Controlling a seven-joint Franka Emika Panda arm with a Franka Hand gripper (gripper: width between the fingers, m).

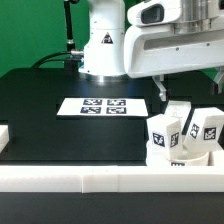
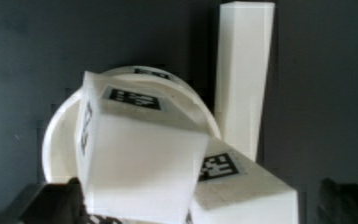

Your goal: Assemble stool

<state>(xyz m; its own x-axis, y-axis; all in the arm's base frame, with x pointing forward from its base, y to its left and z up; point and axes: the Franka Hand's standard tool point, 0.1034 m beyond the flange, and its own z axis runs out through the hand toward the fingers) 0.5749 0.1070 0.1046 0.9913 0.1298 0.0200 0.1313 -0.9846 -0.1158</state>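
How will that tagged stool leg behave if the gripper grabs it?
The leg looks like rigid, blocky plastic, so it probably won't flex. Its smooth white faces may be slippery. It stands upright in the seat disc, so a sideways push might tip it.

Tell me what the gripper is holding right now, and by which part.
Nothing. In the wrist view a tagged leg on the seat disc sits right at the gripper, but no clamped contact is visible.

Arm: mine reaches in from the exterior view's upper right.
Claw (image 2: 190, 205): points down; jaws wide open.
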